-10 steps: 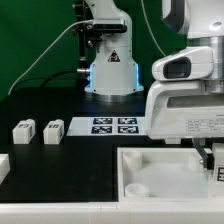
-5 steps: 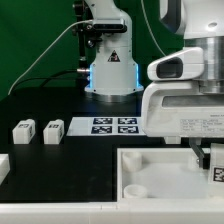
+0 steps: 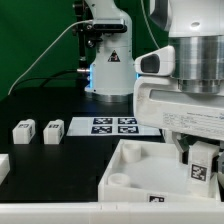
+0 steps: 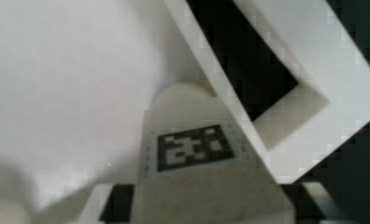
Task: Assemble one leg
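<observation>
Clamping a leg (image 3: 203,160) between its fingers, the gripper (image 3: 201,163) hangs over the white tray part (image 3: 135,165), near its front rim at the exterior view's right. Two more legs (image 3: 37,131) stand close together beside the marker board (image 3: 113,125).

You see a white leg (image 4: 203,150) bearing a black-and-white square tag, two more white tagged legs (image 3: 22,131) (image 3: 52,130) on the black table (image 3: 60,165), a white tray-shaped part (image 3: 125,160), and the white marker board (image 3: 112,125) with black-patterned tags.
</observation>
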Motion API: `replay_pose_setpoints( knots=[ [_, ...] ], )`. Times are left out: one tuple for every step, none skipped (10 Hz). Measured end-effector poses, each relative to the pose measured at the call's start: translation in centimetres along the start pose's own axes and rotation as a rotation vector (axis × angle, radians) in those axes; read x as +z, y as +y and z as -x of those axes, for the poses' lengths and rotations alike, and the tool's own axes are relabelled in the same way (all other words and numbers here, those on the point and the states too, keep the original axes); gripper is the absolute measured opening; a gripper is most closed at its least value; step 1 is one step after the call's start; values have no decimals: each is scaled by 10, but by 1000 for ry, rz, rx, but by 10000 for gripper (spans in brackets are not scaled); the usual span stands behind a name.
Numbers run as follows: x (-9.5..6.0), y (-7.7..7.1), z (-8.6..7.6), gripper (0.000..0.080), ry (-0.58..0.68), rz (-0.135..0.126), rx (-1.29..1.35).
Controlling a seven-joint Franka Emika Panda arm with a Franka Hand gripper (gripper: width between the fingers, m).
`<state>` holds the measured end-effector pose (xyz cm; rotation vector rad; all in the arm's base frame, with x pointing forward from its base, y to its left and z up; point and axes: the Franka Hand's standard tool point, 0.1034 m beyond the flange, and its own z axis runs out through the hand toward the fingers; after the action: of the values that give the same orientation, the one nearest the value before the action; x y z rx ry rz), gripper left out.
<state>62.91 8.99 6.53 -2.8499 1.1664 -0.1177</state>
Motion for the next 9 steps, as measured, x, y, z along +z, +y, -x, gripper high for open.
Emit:
replay_pose_setpoints(
  knots=[
    [0, 4, -2, 313, 9, 2, 20],
    [0, 4, -3, 315, 9, 4, 16],
    [0, 4, -3, 315, 8, 4, 16],
    [1, 4, -3, 511, 8, 4, 16],
    [0, 3, -1, 511, 8, 3, 13],
    [-2, 0, 3, 620, 6, -1, 9],
    [-5, 0, 5, 643, 4, -4, 10],
    [-10, 0, 5, 648, 5, -10, 9],
    [-16, -1, 5, 648, 8, -16, 6]
  ],
)
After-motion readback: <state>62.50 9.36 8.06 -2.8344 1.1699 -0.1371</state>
